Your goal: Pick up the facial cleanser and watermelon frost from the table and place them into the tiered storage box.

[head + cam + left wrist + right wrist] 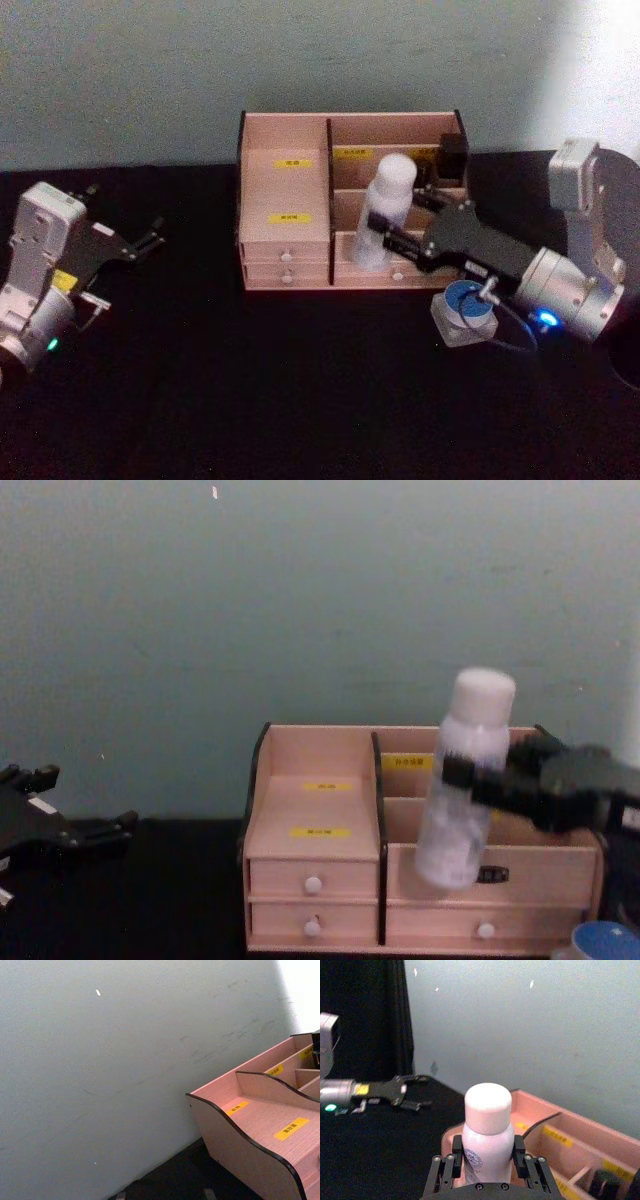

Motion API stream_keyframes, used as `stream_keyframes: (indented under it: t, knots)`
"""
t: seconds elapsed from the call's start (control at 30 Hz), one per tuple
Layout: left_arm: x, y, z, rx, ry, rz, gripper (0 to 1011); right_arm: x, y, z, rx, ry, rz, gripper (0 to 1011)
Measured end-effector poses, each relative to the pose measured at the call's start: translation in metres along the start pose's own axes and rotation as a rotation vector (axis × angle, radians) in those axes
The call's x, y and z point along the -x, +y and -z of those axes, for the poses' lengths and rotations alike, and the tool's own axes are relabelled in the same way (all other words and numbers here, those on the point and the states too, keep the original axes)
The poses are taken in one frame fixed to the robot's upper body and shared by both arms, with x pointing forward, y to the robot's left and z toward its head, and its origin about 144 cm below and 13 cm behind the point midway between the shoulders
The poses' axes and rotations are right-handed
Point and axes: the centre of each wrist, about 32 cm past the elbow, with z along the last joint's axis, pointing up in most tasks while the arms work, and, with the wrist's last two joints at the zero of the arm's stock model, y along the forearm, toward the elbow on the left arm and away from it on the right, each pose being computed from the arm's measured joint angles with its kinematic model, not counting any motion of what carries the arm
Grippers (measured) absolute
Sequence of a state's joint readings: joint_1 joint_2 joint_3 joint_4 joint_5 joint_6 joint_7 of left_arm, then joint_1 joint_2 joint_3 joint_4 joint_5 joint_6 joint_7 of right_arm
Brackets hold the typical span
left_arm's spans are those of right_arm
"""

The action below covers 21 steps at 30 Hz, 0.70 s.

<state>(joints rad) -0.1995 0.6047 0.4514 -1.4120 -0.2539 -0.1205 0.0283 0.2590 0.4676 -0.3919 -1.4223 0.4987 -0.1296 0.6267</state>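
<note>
1. Right gripper (400,220) is clamped on the facial cleanser (385,205), one finger on each side of the white bottle's body, below the cap.
2. The cleanser is lifted off the table (250,390) and tilted, cap leaning to the robot's right. It's at the right half of the tiered storage box (283,132).
3. In the chest view the bottle's base is level with the low front tier above the right drawers, and the cap is higher than the box's back wall. Can't tell if the base touches the box.
4. Watermelon frost (466,308), a small pale tub with a round blue lid, sits on the table just in front of the box's right end, under the right wrist.
5. Left gripper (155,235) is parked low at the far left of the table, well apart from the box, fingers spread and empty.
6. A dark item (452,152) stands in the back right compartment.
</note>
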Motion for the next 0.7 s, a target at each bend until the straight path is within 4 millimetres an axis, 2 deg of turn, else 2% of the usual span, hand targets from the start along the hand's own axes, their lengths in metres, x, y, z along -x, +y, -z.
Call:
stream_keyframes:
  t: [0.37,0.7]
  knots:
    - [0.000,0.000,0.000,0.000,0.000,0.000,1001,-0.019,0.018,-0.017,-0.076,-0.033,0.079,593]
    - [0.000,0.000,0.000,0.000,0.000,0.000,1001,-0.033,0.035,-0.014,-0.096,-0.064,0.124,593]
